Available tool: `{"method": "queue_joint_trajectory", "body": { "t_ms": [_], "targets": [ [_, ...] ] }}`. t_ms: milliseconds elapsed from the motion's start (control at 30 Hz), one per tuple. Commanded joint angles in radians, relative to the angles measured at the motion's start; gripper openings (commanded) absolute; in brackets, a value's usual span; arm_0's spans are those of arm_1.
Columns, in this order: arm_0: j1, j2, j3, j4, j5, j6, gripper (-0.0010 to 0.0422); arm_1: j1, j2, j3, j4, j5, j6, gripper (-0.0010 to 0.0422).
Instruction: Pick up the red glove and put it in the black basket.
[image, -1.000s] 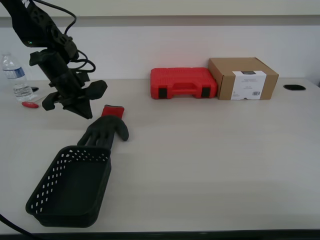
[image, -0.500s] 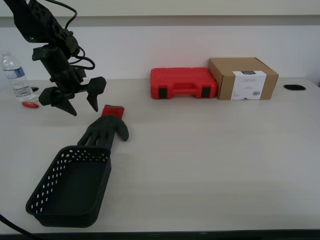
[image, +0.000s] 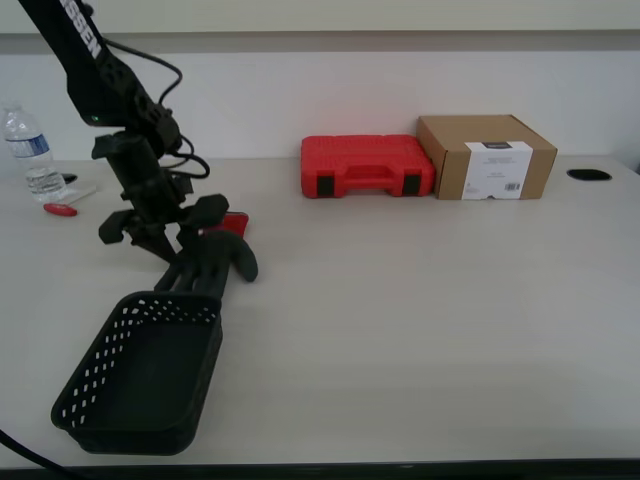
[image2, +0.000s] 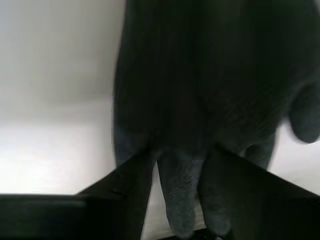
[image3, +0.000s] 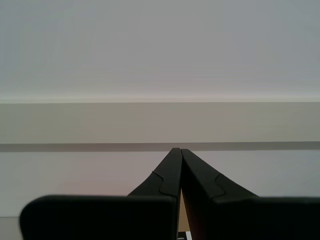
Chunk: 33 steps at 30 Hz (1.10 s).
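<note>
My first end effector (image: 165, 232) hangs only a little open right over the red glove (image: 212, 262), which lies flat on the surface (image: 420, 300) with fingertips touching the black basket (image: 140, 372), while my second end effector (image3: 176, 152) sits pressed together.

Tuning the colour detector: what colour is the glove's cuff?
Red; the red glove's palm and fingers are dark grey. The cuff shows best in the exterior view, partly hidden behind my first claw.
</note>
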Motion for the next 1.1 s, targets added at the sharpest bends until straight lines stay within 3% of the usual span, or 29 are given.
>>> {"method": "queue_joint_trajectory", "body": {
  "t_ms": [33, 200, 233, 367, 567, 633, 800, 1100],
  "targets": [
    [0.0, 0.0, 0.001, 0.002, 0.0, 0.003, 0.0, -0.003, 0.069, 0.027, -0.01, 0.004, -0.003, 0.023],
    [0.0, 0.0, 0.001, 0.003, 0.0, 0.003, 0.0, -0.005, 0.159, 0.126, -0.094, 0.0, -0.031, 0.0405],
    [0.0, 0.0, 0.001, 0.004, 0.0, 0.003, 0.0, -0.006, 0.186, 0.159, -0.128, -0.011, -0.033, 0.0402],
    [0.0, 0.0, 0.001, 0.004, 0.0, 0.003, 0.0, -0.006, 0.291, 0.276, -0.242, -0.037, -0.04, 0.0268],
    [0.0, 0.0, 0.001, 0.003, 0.0, 0.003, 0.0, -0.006, 0.339, 0.336, -0.288, -0.011, 0.001, -0.0009],
    [0.0, 0.0, 0.001, 0.004, 0.0, 0.003, 0.0, -0.007, 0.339, 0.341, -0.287, -0.011, 0.005, 0.0008],
    [0.0, 0.0, 0.001, 0.004, 0.0, 0.003, 0.0, -0.008, 0.29, 0.341, -0.299, -0.011, 0.024, -0.0001],
    [0.0, 0.0, 0.001, 0.0, 0.0, 0.003, 0.0, -0.013, 0.028, 0.34, -0.291, -0.003, 0.027, -0.0002]
  ]
}}
